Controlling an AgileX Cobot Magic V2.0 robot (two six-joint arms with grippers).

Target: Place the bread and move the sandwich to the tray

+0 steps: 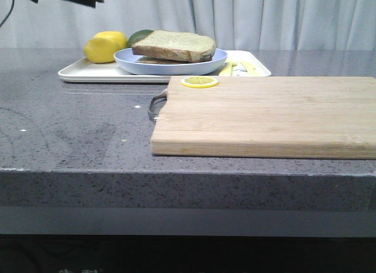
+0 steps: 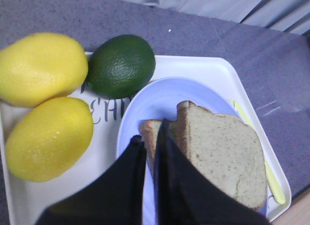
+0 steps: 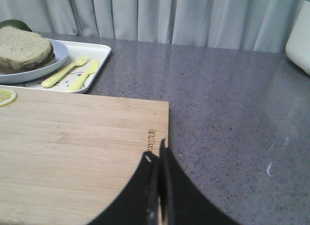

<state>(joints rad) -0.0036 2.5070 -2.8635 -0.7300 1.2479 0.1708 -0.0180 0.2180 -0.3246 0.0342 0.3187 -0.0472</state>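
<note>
The sandwich (image 1: pixel 174 45), two pale speckled bread slices stacked, lies on the round pale blue plate (image 1: pixel 135 64), which stands on the white tray (image 1: pixel 82 73) at the back left. No egg shows between the slices. In the left wrist view my left gripper (image 2: pixel 151 133) hangs shut and empty above the plate (image 2: pixel 160 97), just beside the sandwich (image 2: pixel 218 152). My right gripper (image 3: pixel 156 155) is shut and empty above the right edge of the wooden cutting board (image 3: pixel 72 138). The sandwich (image 3: pixel 22 48) also shows far off in the right wrist view.
Two lemons (image 2: pixel 41 67) (image 2: pixel 48 138) and a green avocado (image 2: pixel 121 65) sit on the tray (image 2: pixel 193 70) beside the plate. A yellow fork (image 3: pixel 65 72) and knife (image 3: pixel 85 75) lie on the tray's right side. A lemon slice (image 1: pixel 199 81) lies on the cutting board (image 1: pixel 264 114). A white appliance (image 3: pixel 300 36) stands far right.
</note>
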